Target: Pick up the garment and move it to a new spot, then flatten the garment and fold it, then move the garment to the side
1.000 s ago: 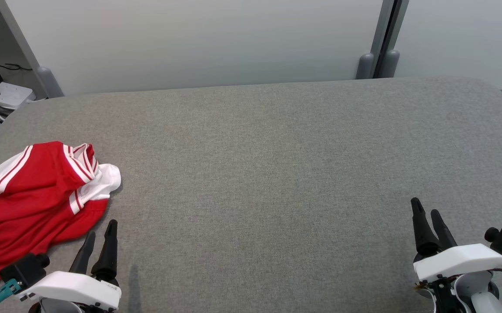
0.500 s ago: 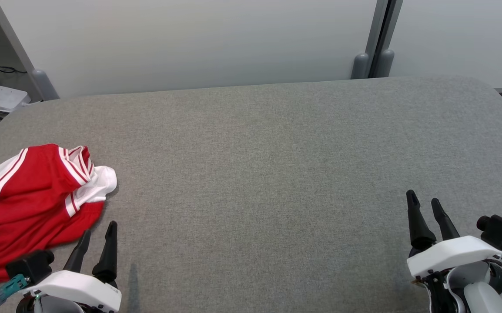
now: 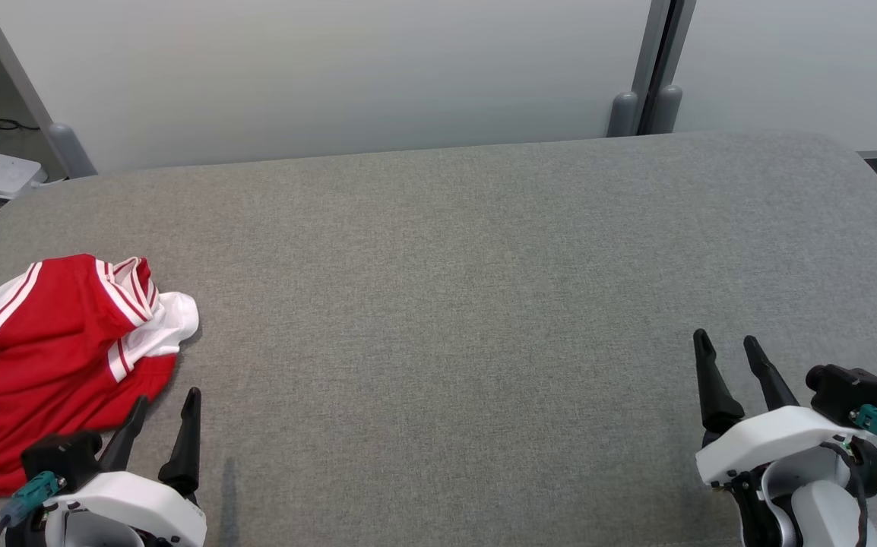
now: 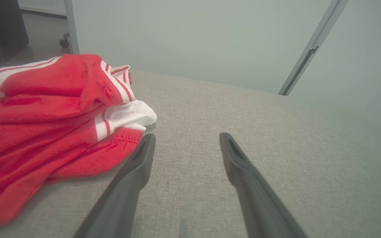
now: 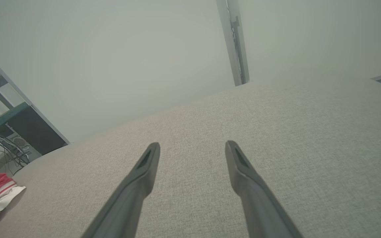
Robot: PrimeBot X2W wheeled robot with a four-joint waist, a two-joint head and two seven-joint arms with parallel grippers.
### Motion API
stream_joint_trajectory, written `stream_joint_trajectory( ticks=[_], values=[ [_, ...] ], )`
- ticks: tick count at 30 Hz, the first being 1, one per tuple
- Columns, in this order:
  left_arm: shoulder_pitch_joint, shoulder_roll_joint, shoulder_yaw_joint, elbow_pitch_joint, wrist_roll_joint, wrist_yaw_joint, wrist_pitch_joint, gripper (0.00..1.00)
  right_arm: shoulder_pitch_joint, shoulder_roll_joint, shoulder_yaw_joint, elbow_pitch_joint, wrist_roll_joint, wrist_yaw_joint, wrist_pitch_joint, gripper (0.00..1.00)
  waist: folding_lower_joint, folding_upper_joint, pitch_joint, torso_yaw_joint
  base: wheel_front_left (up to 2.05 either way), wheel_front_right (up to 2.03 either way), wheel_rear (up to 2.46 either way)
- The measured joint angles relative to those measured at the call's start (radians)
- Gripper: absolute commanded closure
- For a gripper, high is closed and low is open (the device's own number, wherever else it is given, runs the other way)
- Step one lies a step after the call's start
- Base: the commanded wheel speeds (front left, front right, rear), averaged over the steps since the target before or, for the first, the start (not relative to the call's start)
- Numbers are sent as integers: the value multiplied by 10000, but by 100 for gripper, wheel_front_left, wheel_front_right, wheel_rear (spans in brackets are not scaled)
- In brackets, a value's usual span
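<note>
Grey table [image 3: 484, 266], garment [image 3: 51, 357] crumpled at its left edge, maybe spilling over it. Left gripper [image 3: 167, 397] sits just beside the red hem, jaws apart, placed for the first grab. Right gripper [image 3: 726, 338] well apart, jaws apart, nothing held.

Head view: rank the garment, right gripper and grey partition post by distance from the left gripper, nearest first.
1. garment, just beside it on the left.
2. right gripper, across the table, near edge.
3. grey partition post, beyond the far edge, right.
</note>
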Motion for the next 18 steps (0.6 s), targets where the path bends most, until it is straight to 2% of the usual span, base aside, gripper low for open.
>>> stream_joint_trajectory(
  ticks=[18],
  values=[
    [-286,130,63,560,2284,-4,-500,0,-523,-48,268,652,-2121,0,-529,0,0,0,-27,-96,0,0,0]
  ],
)
